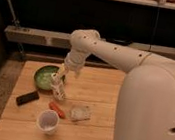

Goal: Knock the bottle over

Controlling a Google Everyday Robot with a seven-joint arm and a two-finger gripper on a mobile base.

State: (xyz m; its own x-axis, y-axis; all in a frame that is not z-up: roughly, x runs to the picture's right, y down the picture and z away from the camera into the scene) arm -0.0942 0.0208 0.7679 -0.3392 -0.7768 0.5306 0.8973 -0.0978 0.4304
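The slim whitish bottle [58, 88] stands on the wooden table [102, 92] just right of the green bowl, leaning with its top toward the left. My gripper [59, 75] hangs at the end of the white arm, right at the bottle's top and touching or almost touching it. The arm reaches in from the right and comes down over the back of the table.
A green bowl [44, 75] sits at the back left. A black flat object [27, 97] lies at the left edge. An orange-red item [57, 110] and a crumpled pale wrapper [80, 113] lie in front of the bottle. A white paper cup [48, 121] stands near the front.
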